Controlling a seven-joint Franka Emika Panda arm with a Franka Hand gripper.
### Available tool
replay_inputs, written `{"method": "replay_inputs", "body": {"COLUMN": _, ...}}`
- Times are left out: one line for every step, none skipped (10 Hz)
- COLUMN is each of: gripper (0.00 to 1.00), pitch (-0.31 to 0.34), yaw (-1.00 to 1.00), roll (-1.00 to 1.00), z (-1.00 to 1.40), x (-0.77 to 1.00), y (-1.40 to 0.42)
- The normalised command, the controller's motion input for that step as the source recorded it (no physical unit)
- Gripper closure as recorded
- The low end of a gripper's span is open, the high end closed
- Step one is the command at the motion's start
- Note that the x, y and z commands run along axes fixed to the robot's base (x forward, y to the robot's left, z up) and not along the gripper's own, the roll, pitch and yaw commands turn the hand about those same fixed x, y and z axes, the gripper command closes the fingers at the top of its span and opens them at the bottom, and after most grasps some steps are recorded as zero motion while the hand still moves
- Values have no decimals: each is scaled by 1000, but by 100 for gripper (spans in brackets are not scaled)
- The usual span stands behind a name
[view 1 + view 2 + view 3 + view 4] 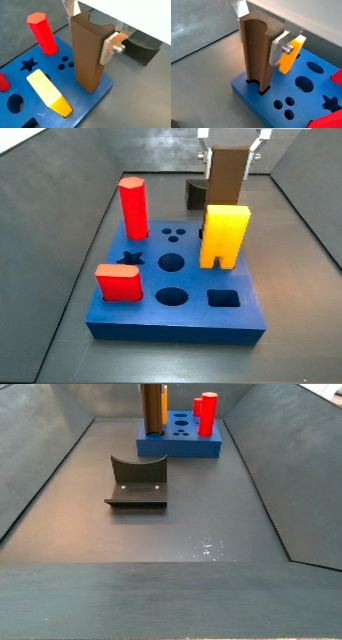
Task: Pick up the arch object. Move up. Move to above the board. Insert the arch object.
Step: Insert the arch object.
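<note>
The gripper (pixel 261 27) hangs above one edge of the thick blue square board (pixel 178 298), its jaws clenched on the upper part of the tall plain brown arch object (pixel 256 52). In a wrist view, that block stands upright with its foot sunk in a slot at the board's edge. On the board also stand a red hexagonal post (pixel 134 208), a yellow block (pixel 223 234) and a short red block (pixel 118 282). The dark grey bench (pixel 187 534) is walled by sloping grey panels, and the dark L-shaped fixture (pixel 136 482) stands near the board.
</note>
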Motion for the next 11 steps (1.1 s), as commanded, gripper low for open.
{"method": "replay_inputs", "body": {"gripper": 100, "pitch": -89, "yaw": 86, "roll": 160, "z": -469, "x": -394, "y": 197}}
{"method": "replay_inputs", "body": {"gripper": 100, "pitch": -51, "yaw": 137, "roll": 114, "z": -380, "x": -394, "y": 271}}
{"method": "replay_inputs", "body": {"gripper": 100, "pitch": -13, "yaw": 46, "roll": 0, "z": -154, "x": -326, "y": 243}}
{"method": "replay_inputs", "body": {"gripper": 100, "pitch": -79, "yaw": 0, "roll": 0, "z": -337, "x": -89, "y": 14}}
{"method": "replay_inputs", "body": {"gripper": 100, "pitch": -213, "yaw": 0, "roll": 120, "z": -809, "x": -77, "y": -160}}
{"method": "replay_inputs", "body": {"gripper": 100, "pitch": -180, "yaw": 0, "roll": 216, "z": -754, "x": -60, "y": -186}}
{"method": "replay_inputs", "body": {"gripper": 100, "pitch": -170, "yaw": 0, "roll": 246, "z": -743, "x": -57, "y": -174}}
{"method": "replay_inputs", "body": {"gripper": 100, "pitch": -156, "yaw": 0, "roll": 259, "z": -746, "x": -83, "y": -160}}
{"method": "replay_inputs", "body": {"gripper": 100, "pitch": 34, "yaw": -11, "roll": 70, "z": 0, "x": -9, "y": 0}}
{"method": "replay_inputs", "body": {"gripper": 100, "pitch": 0, "yaw": 0, "roll": 7, "z": 0, "x": 0, "y": 0}}
{"method": "replay_inputs", "body": {"gripper": 100, "pitch": 0, "yaw": 0, "roll": 0, "z": 0, "x": 0, "y": 0}}
